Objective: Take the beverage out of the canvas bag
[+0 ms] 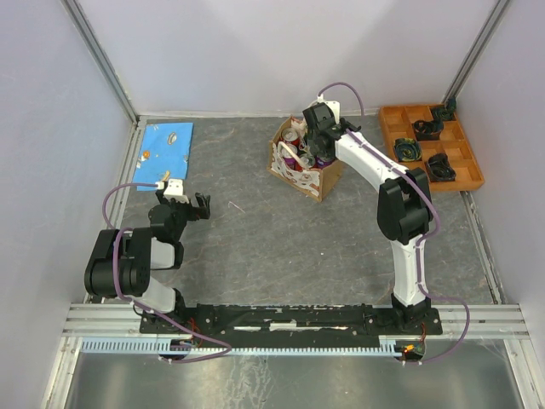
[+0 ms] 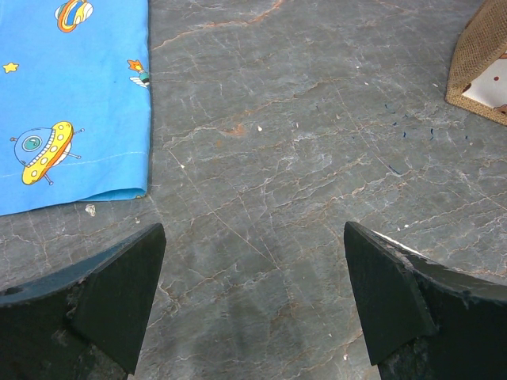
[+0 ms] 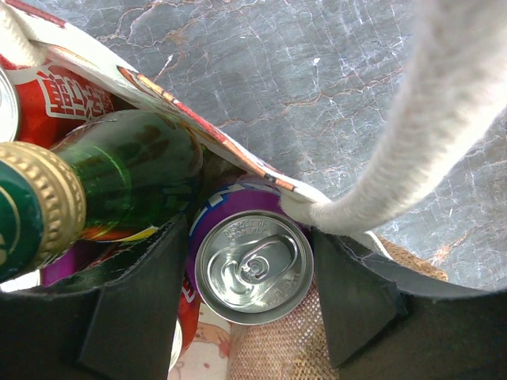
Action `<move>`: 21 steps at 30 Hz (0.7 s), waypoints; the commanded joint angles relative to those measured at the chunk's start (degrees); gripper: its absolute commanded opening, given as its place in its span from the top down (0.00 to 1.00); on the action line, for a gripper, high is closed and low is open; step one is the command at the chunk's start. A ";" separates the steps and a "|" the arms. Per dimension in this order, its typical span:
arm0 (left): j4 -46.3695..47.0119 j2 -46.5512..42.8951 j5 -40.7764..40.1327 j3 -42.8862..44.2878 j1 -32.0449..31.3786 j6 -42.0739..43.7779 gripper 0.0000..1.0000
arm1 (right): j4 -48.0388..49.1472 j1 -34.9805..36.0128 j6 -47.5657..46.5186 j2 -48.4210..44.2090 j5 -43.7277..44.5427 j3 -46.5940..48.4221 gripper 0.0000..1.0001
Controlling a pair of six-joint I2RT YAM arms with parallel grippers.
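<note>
Grey marbled bench [image 1: 272,247], white walls on three sides. Overhead view, reckoned from bench centre:

- Small boxy tan canvas bag [image 1: 317,181] with white-and-red patterned panels stands at 12 to 1 o'clock, mouth up.
- Orange plastic compartment tray [image 1: 430,145] holding dark parts sits at 2 o'clock, well apart from the bag.
- Blue printed cloth [image 1: 166,143] with cartoon saucers lies flat at 10 o'clock.

Right arm reaches forward and down into the bag mouth. In its wrist view, the right tool [image 3: 249,249] straddles a purple drink can [image 3: 253,265] with a silver pull-tab lid. I see one finger on each side of the can but not closed on it, so I log it as not yet gripped. The can sits upright and low inside the bag, in the corner by the thick white rope handle [image 3: 412,134]. At 10 o'clock from the can, a green glass bottle [image 3: 135,170] with a gold cap leans across. A red printed can [image 3: 67,95] lies beyond the bottle.

Left tool [image 2: 252,237] is parked at 8 o'clock over bare bench, fingers spread wide, holding nothing. The cloth's edge is at its 10 o'clock.
</note>
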 commanded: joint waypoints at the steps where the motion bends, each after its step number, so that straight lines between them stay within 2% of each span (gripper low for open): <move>1: 3.52 0.17 -1.04 0.45 0.17 0.86 0.01 | -12.62 -0.90 -2.47 7.50 0.16 -4.32 0.34; 10: 3.61 0.28 -1.05 0.45 0.18 0.86 0.01 | -10.81 -0.16 -4.02 4.94 4.70 -5.02 0.23; 15: 3.64 0.27 -1.05 0.39 0.17 0.86 0.01 | -10.48 0.83 -6.63 2.50 11.00 -4.54 0.22; 21: 3.67 0.26 -1.08 0.41 0.16 0.86 0.01 | -10.01 0.94 -7.00 2.92 9.54 -4.66 0.21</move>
